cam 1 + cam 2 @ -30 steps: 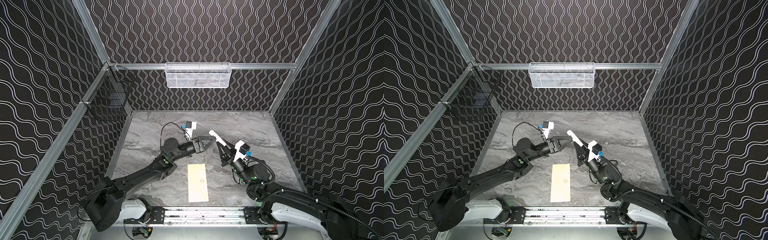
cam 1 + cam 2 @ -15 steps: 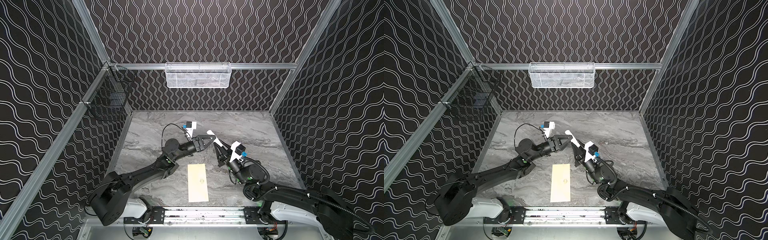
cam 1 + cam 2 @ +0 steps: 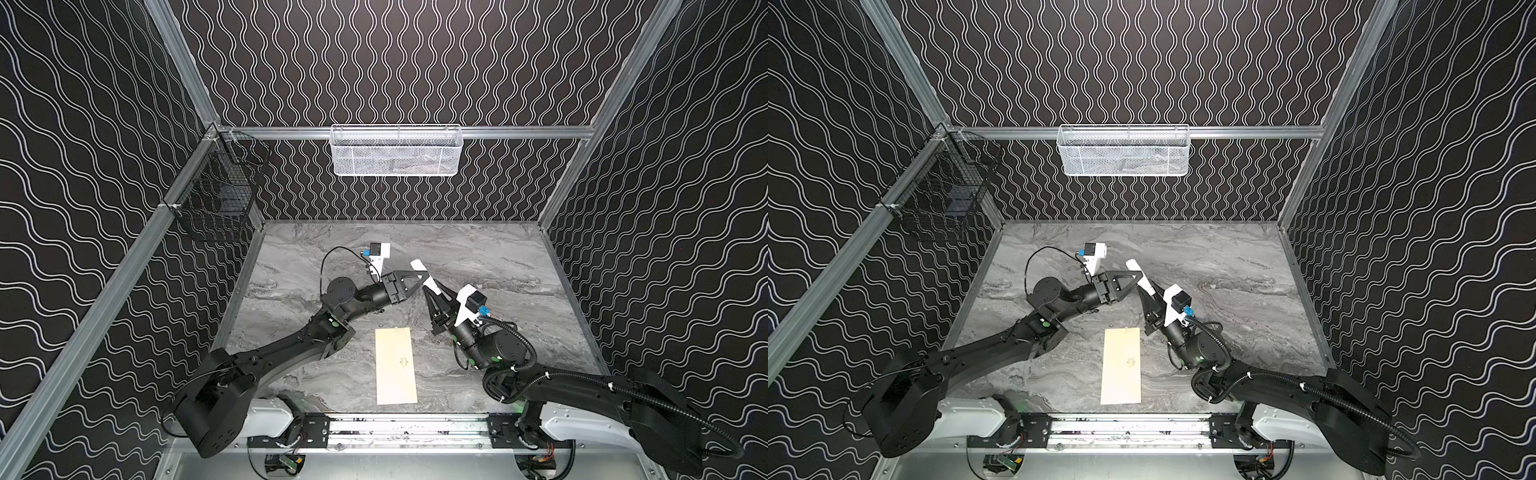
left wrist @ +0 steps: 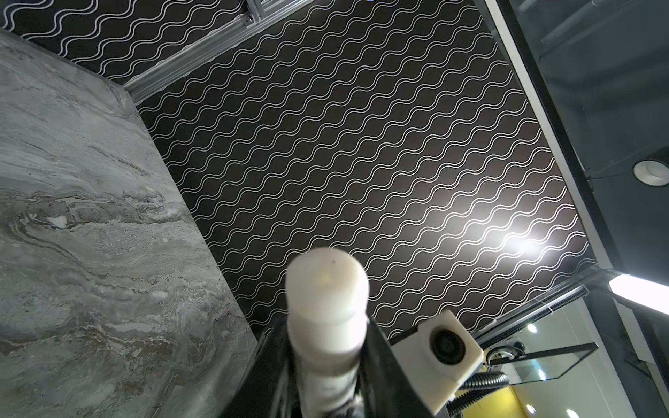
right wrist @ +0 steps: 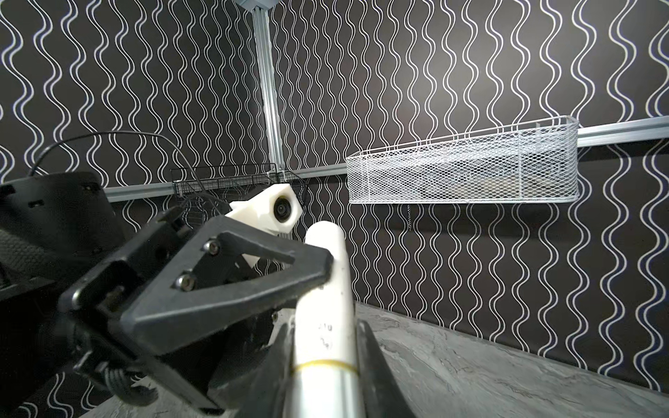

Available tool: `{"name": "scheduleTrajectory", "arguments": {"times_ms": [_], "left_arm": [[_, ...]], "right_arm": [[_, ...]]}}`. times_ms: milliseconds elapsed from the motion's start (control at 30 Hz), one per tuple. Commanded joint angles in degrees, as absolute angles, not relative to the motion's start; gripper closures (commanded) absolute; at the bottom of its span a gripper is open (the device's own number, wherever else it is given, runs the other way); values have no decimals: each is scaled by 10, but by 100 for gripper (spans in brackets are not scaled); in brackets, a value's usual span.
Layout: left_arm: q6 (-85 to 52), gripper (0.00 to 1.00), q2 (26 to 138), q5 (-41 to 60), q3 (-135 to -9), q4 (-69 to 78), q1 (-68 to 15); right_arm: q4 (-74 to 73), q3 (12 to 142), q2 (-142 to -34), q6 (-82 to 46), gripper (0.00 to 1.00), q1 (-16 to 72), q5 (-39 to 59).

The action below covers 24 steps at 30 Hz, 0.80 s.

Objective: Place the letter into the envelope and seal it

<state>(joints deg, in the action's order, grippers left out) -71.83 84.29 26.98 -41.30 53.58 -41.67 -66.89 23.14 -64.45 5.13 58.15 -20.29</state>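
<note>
Top views both show one grey marbled table (image 3: 478, 257) inside patterned black walls. Two black arms reach in from the rail along its near edge, the left arm (image 3: 291, 353) and the right arm (image 3: 582, 386), and they meet over the middle of the table.

Two baskets hang above the surface. One white mesh basket (image 3: 395, 151) is on the rail over the far edge. One black wire basket (image 3: 216, 195) is by the far left corner.

One envelope (image 3: 395, 365) lies flat and alone near the near edge, about midway along it. Its long sides run toward the far edge, and it bears one small dark emblem (image 3: 404, 362). Neither arm touches it.

The right gripper (image 3: 434, 289) is lifted off the table and pinches the lower body of one white stick (image 3: 417, 267), which slants up and away from it. In the right wrist view the stick (image 5: 327, 253) runs out between that gripper's two fingers.

The left gripper (image 3: 427, 277) comes in from the side. One finger (image 5: 224, 289) has its tip against the stick's upper part. Its facing finger is on the stick's other side, so the left gripper holds the stick too.
</note>
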Motion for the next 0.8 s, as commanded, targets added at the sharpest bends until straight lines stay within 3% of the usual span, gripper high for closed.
{"name": "scheduleTrajectory", "arguments": {"times_ms": [0, 367, 667, 767], "left_arm": [[-698, 69, 835, 281, -417, 564, -416], [-679, 69, 820, 279, -417, 540, -405], [-659, 87, 812, 292, -423, 518, -396], [-640, 91, 800, 295, -424, 493, -393]], "right_arm": [[-640, 236, -649, 62, 100, 587, -205], [-636, 234, -657, 62, 100, 593, -207], [-621, 239, -663, 26, 100, 594, -203], [-560, 245, -636, -17, 79, 594, -192]]}}
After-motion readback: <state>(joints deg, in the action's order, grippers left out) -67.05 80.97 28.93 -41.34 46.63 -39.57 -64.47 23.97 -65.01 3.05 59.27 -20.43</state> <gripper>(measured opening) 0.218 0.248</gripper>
